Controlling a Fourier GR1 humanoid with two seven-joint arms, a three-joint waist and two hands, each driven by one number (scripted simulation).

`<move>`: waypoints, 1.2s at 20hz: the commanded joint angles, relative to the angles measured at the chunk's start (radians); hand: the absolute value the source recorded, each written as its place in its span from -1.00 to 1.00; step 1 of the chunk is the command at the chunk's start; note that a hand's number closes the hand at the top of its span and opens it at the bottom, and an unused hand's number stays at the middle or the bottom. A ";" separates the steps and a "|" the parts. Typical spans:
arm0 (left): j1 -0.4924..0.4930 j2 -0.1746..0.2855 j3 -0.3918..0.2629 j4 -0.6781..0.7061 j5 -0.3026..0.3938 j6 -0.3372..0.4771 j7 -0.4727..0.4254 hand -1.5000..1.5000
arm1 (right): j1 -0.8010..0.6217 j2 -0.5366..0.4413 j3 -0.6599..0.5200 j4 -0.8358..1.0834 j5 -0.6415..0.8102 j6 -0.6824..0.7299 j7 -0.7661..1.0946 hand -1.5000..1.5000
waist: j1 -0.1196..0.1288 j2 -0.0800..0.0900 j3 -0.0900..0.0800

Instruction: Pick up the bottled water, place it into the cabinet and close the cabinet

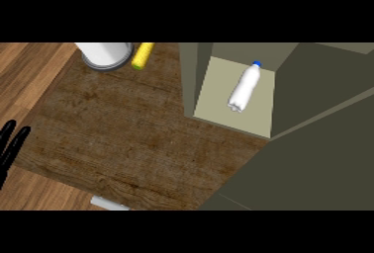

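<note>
The white plastic water bottle with a blue cap [245, 89] lies on its side on the pale floor inside the grey-green cabinet [310, 84], which stands open. The black left hand [11, 143] rests at the left edge of the dark wooden tabletop [131, 128], released, fingers straight

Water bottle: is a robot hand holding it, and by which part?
No, nothing is held. The water bottle lies free inside the cabinet. The left robot hand, the only one in view, rests open at the left edge.
</note>
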State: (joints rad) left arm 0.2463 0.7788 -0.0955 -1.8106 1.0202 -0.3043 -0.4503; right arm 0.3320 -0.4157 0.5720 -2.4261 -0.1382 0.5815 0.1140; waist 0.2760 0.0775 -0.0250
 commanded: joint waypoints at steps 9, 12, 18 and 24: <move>-0.004 0.011 0.003 0.026 0.014 -0.026 0.016 -1.00 | -0.300 0.120 -0.047 0.190 0.010 -0.091 0.244 1.00 | 0.009 -0.013 0.002; -0.007 -0.003 0.005 0.043 0.017 -0.022 0.007 -1.00 | -0.396 0.162 -0.072 0.267 0.000 -0.112 0.297 1.00 | -0.003 -0.018 0.004; -0.014 0.005 0.014 0.065 0.019 -0.024 0.016 -1.00 | -0.573 0.275 -0.101 0.451 -0.029 -0.162 0.385 1.00 | -0.013 -0.021 0.009; -0.007 0.000 0.017 0.075 0.030 -0.017 0.022 -1.00 | -0.814 0.410 -0.210 0.659 0.043 -0.309 0.435 1.00 | -0.048 -0.036 0.016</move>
State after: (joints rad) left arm 0.2340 0.7812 -0.0793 -1.7419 1.0459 -0.3331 -0.4352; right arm -0.3452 -0.0939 0.4144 -1.8944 -0.1495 0.3778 0.5112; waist 0.2484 0.0488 -0.0133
